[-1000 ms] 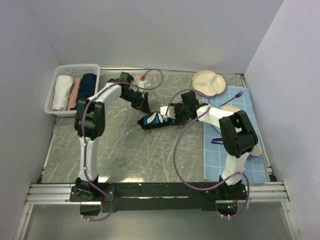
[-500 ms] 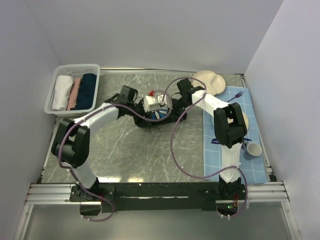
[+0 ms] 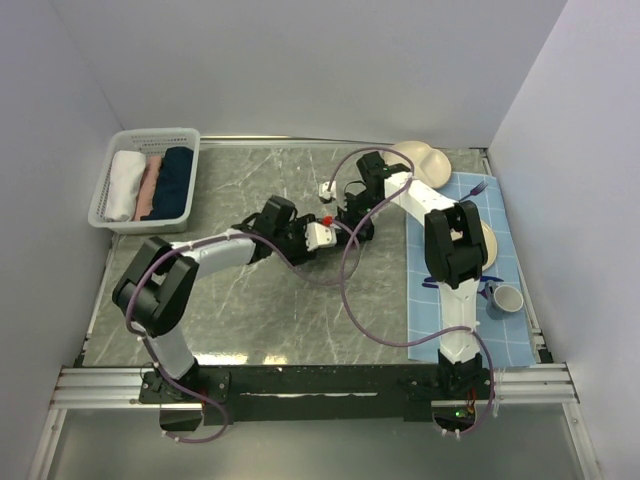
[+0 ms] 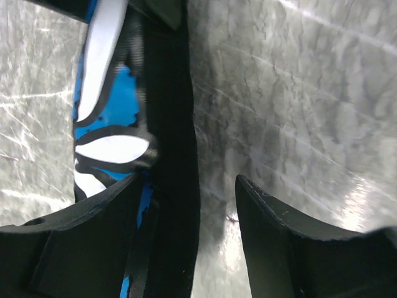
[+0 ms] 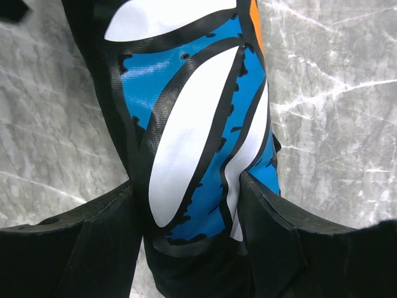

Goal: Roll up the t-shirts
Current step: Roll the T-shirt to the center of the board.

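Plain white walls [image 3: 300, 70] close in three sides, and below them lies a grey marble-patterned counter [image 3: 250, 300]. A blue checked cloth mat [image 3: 430, 320] covers its right end. A white plastic slatted basket [image 3: 160, 132] sits in the far left corner with rolled cloths inside (white, pink and dark blue, side by side). A cream lobed plate [image 3: 415, 165] lies near the mat's far corner.

Mid-counter, both arms meet over the black cloth t-shirt [image 5: 186, 143], which is bunched into a narrow roll with its white-and-blue flower print facing outward. The right claw [image 5: 186, 183] clasps the roll, a finger pressed into each side. The left claw [image 4: 186, 186] stands released astride it: one finger [image 4: 80, 248] touches the cloth, and the other [image 4: 291, 242] sits apart over bare counter.
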Action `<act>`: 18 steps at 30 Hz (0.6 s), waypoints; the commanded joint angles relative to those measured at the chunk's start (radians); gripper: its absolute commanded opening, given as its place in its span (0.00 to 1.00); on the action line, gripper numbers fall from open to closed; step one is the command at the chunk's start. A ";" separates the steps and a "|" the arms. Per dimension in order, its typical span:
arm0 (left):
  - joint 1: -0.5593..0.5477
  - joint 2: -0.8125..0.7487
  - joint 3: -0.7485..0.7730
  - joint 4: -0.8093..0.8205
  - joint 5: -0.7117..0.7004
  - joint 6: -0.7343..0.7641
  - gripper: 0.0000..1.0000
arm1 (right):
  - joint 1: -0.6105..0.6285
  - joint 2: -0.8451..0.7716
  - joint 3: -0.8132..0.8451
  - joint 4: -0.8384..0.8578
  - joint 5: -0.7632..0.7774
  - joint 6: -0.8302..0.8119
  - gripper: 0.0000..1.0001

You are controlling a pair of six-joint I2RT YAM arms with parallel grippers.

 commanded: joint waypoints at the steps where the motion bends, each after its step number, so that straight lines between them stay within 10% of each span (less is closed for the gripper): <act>1: -0.048 0.053 -0.053 0.190 -0.091 0.086 0.67 | -0.007 0.015 0.047 -0.089 -0.047 0.014 0.65; 10: -0.108 0.136 -0.080 0.442 -0.291 0.145 0.66 | -0.007 0.051 0.102 -0.144 -0.049 -0.003 0.63; 12: -0.107 0.110 -0.083 0.424 -0.285 0.137 0.84 | -0.007 0.069 0.119 -0.160 -0.047 0.005 0.64; 18: -0.117 -0.053 -0.157 0.453 -0.200 0.065 0.87 | -0.008 0.078 0.145 -0.172 -0.047 0.014 0.63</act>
